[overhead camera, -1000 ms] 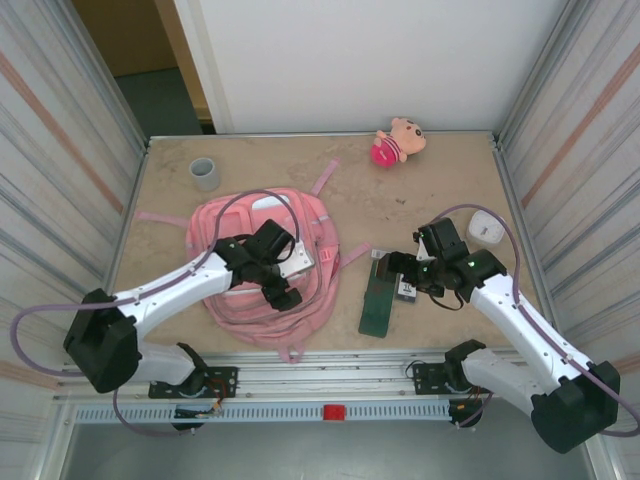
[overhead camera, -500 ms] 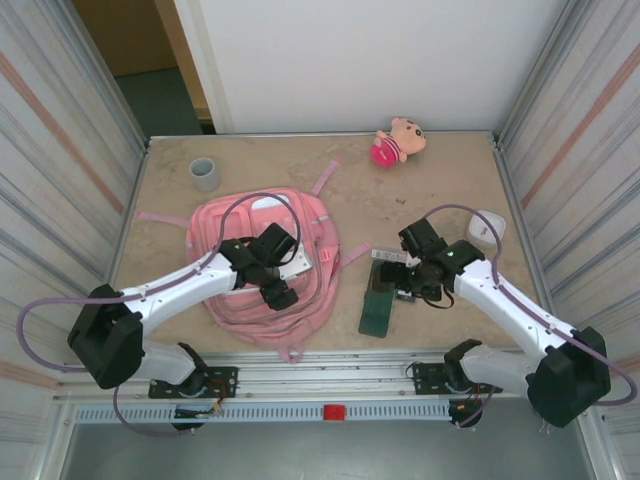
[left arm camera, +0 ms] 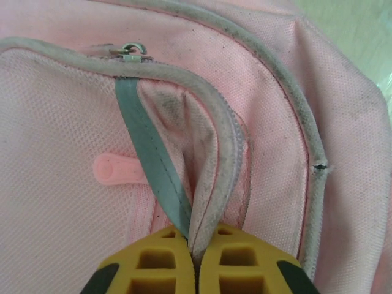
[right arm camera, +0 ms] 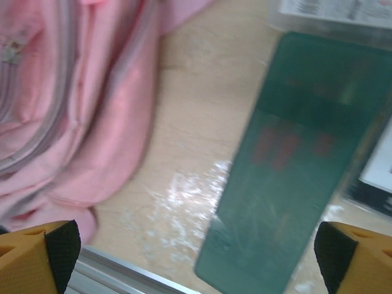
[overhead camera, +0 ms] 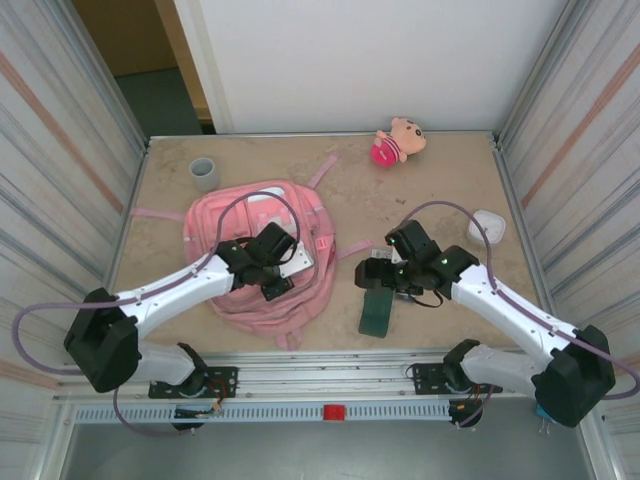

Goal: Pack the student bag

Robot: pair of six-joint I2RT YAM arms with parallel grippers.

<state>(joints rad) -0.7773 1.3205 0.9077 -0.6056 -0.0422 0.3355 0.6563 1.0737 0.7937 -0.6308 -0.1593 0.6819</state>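
Two changes stand out against a second ago. The left gripper [left arm camera: 195, 262], whose jaws then stood spread over the student bag [overhead camera: 215, 228], now has them pressed together on a raised fold of the bag's white-trimmed zipper edge [left arm camera: 223, 159]. A grey-blue ribbon [left arm camera: 153, 171] runs into the same pinch, and the metal zipper pull [left arm camera: 131, 50] lies further ahead of the fingertips. The bag's outline has shifted slightly with the grip, its fabric bunched up toward the left gripper [overhead camera: 277, 285]. The right gripper [overhead camera: 378, 272] has swung from the far end of the dark green flat case [overhead camera: 377, 312] toward the bag, and its jaws stay spread wide. In the right wrist view the case [right arm camera: 294, 171] lies slanted between those open fingertips [right arm camera: 40, 254]. The student bag [right arm camera: 92, 92] is off to the left of the right gripper [right arm camera: 196, 260], on the table [right arm camera: 196, 122]. The plush doll [overhead camera: 398, 141] and grey cup [overhead camera: 204, 173] have not moved.
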